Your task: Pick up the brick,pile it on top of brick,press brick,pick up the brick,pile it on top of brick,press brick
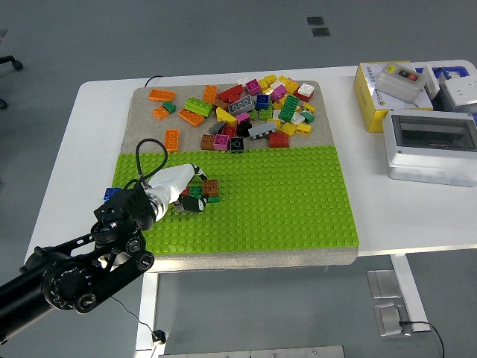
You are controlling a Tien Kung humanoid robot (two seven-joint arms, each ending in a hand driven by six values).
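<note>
A white table (67,171) carries a green studded baseplate (283,201). The left hand (182,190) reaches in from the lower left, fingers curled down over a small brick stack (209,189) lying just right of its fingertips; whether it grips is unclear.

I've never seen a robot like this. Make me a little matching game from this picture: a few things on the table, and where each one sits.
Things:
1. left hand
2. loose brick pile
3. yellow box
4. grey lidded case

Places:
A. bare mat at the far end
B. table's right side, nearest the front
C. on the green baseplate, at a small brick stack
D. far right, behind the case

Pairs: 1-C, 2-A, 3-D, 4-B
</note>
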